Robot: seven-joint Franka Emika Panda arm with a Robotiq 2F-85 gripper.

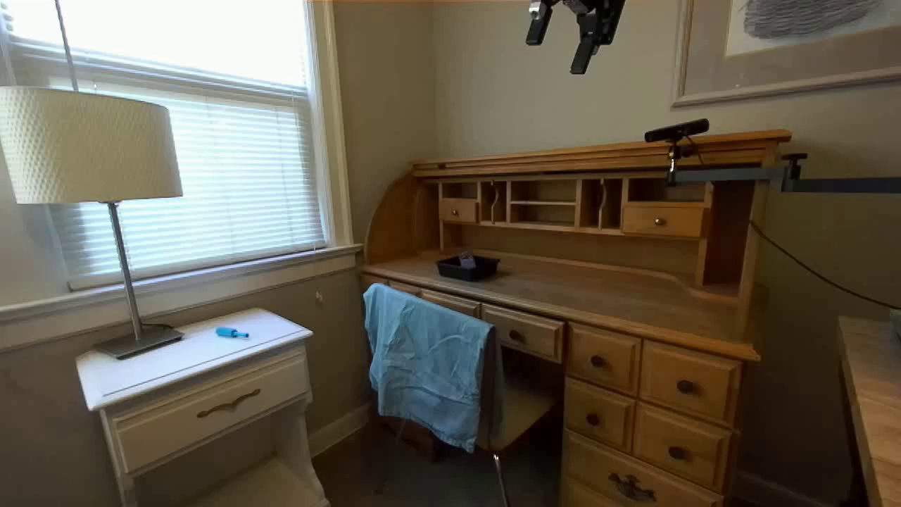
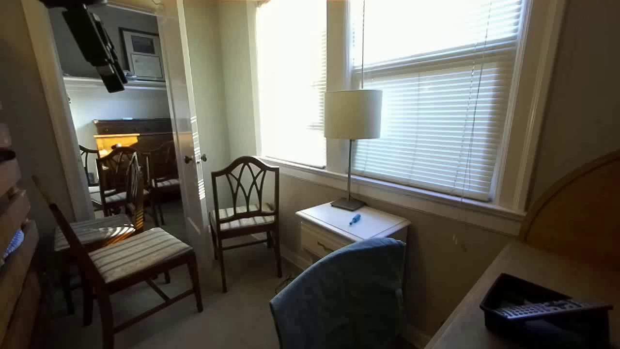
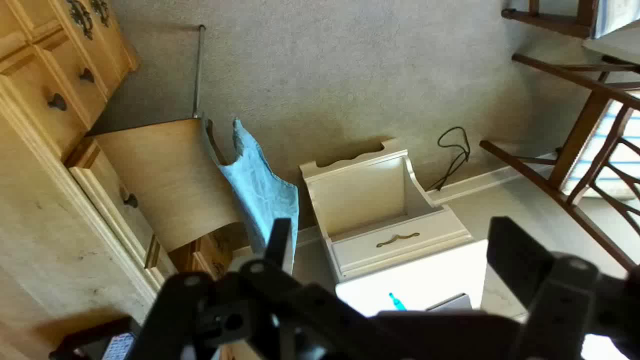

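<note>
Black two-fingered gripper [image 1: 557, 55]: hung high overhead, fingers spread wide, beige wall [image 1: 493, 105] showing through the gap in an exterior view; holding nothing that I can see.

Small bright-blue pen-shaped thing [image 1: 231, 332]: lying on its side on a white wooden nightstand [image 1: 271, 325], well below the gripper and well apart from it. Wrist view puts it low in the gap between the two fingers. Exact kind unclear at this size.

Light-blue cloth [image 1: 429, 373]: draped over the back of a chair with a pale wooden seat [image 3: 165, 185]. Also well under the gripper, apart from it; wrist view has one fingertip overlapping it.

Shallow black tray [image 1: 468, 272]: on a honey-brown wooden roll-top desk [image 1: 619, 292]; lower corner of the wrist view, partly hidden by the gripper.

Grey remote control with many buttons [image 2: 545, 309]: slanted in the tray, one end poking above the rim.

Table lamp with a cream drum shade [image 1: 91, 144]: upright on the nightstand, its base near the blue thing.
</note>
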